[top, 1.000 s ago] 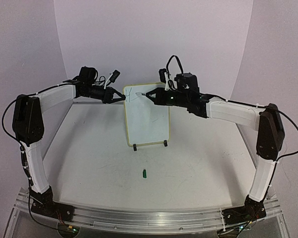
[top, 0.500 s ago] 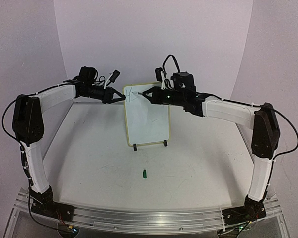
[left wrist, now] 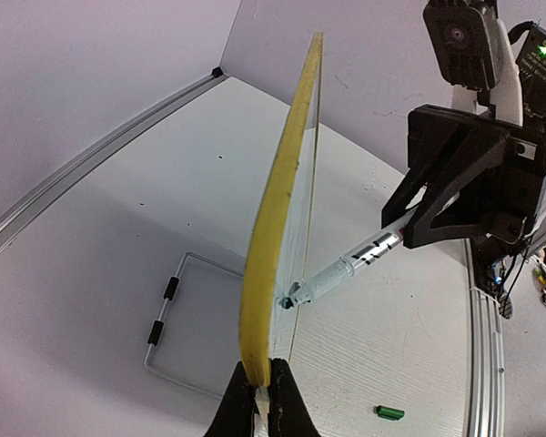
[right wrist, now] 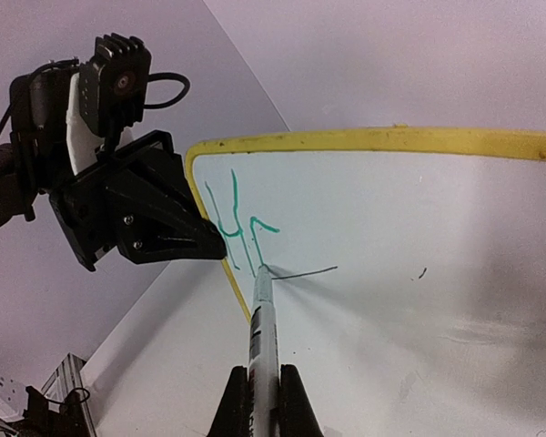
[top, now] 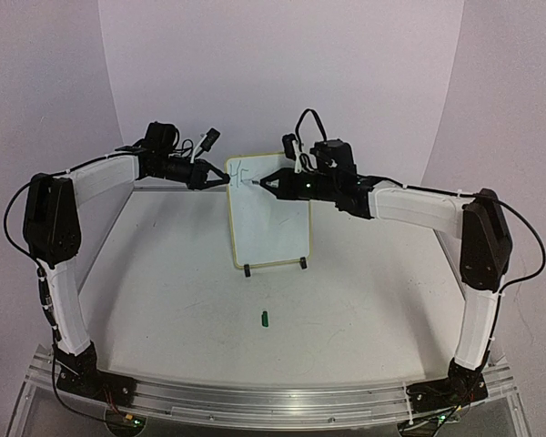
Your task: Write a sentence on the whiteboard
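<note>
The whiteboard (top: 269,223) stands upright on its wire stand at the back middle of the table, with its yellow rim (left wrist: 278,209) edge-on in the left wrist view. My left gripper (top: 225,178) (left wrist: 262,390) is shut on the rim at the board's upper left edge. My right gripper (top: 264,182) (right wrist: 262,382) is shut on a white pen (right wrist: 262,319) (left wrist: 346,266). The pen's tip touches the board's face near the top left corner. The first green strokes of the sentence (right wrist: 241,228) (top: 237,169) show there, an H-like letter and a hooked stroke.
A small green pen cap (top: 265,318) (left wrist: 389,412) lies on the table in front of the board. The wire stand (left wrist: 168,305) has black feet (top: 247,270) at the board's bottom edge. A purple wall closes the back and sides.
My right gripper has shifted left and slightly down with the pen, and a second green stroke has appeared to the right of the first letter. The left gripper has not moved.
</note>
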Tool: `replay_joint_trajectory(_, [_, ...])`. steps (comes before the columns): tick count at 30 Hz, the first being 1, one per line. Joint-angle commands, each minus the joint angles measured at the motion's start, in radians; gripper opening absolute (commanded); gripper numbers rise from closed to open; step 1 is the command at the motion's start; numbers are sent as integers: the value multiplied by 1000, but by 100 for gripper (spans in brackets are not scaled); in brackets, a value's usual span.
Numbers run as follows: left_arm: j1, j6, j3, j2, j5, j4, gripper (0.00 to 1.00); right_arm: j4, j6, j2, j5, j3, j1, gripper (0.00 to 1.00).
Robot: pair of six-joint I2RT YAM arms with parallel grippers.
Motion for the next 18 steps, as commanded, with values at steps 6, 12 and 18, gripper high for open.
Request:
replay_joint_trajectory(6, [-13, 35, 28, 16, -27, -57, 0, 1, -9, -45, 88, -10, -4, 0])
replay_joint_trajectory(12, [-13, 35, 27, 16, -26, -58, 0, 14, -4, -66, 98, 9, -4, 0])
replay_joint_trajectory(18, [-13, 35, 28, 15, -26, -59, 0, 26, -3, -84, 115, 15, -6, 0])
